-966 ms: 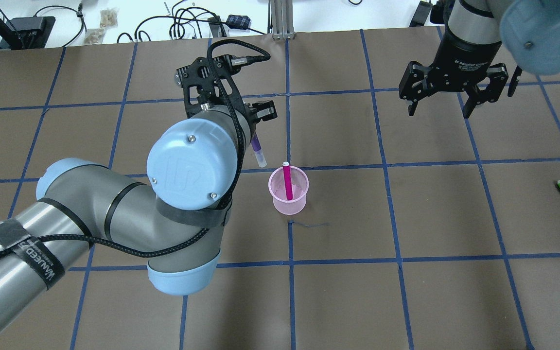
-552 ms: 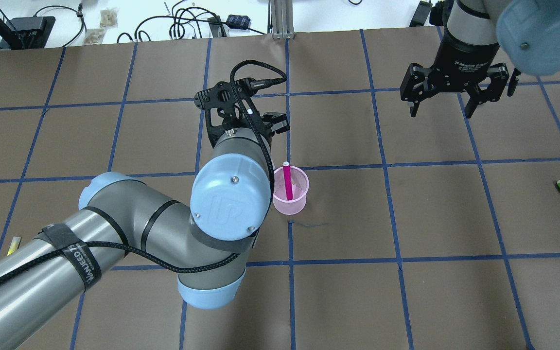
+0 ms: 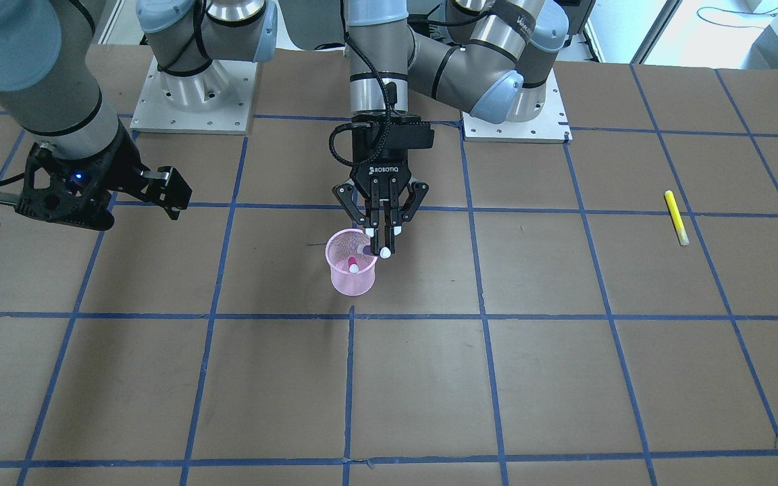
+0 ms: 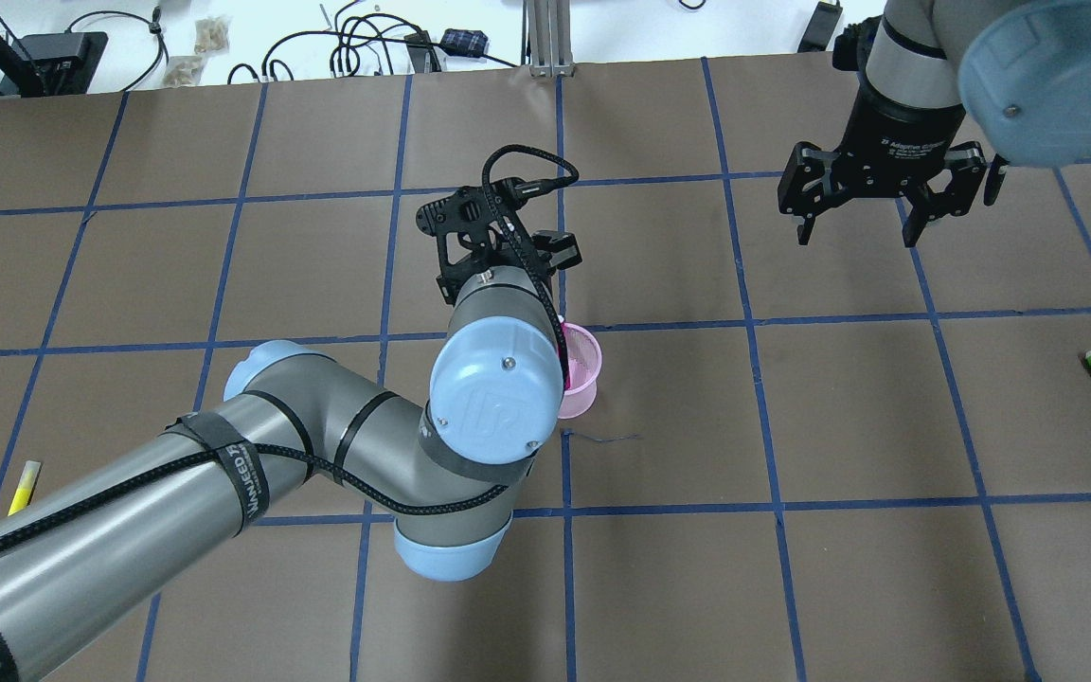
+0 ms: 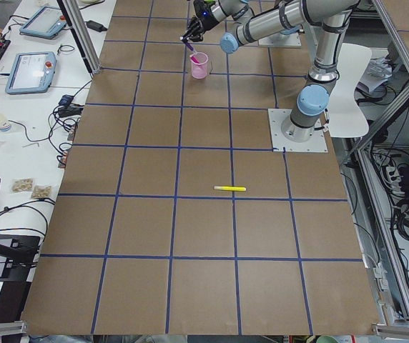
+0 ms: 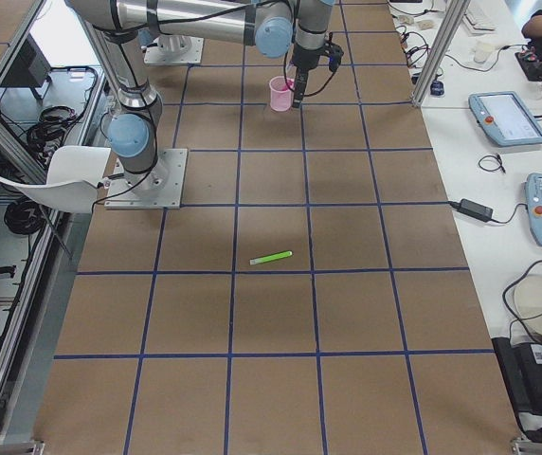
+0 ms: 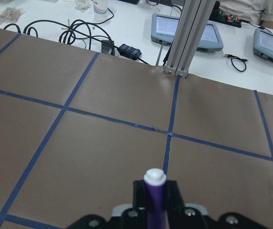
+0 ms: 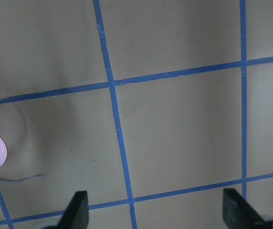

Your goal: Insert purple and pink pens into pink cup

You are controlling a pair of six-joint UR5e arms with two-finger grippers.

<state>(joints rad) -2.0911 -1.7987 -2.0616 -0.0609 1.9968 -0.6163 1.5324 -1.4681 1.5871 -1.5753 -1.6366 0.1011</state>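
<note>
left jaws: clamped on purple pen [image 7: 154, 204], tip-down for dropping | purple pen: lower end at the rim of pink cup [image 3: 352, 283], seemingly not yet inside | pink pen [image 3: 352, 264]: leaning inside cup, done | right jaws: spread wide, empty, far right above brown tabletop, out of the way

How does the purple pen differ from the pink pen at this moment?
The purple pen is clamped in the left gripper; the pink pen stands free. The pink pen is inside the pink cup; the purple pen is only at its rim. Both have a white end.
</note>
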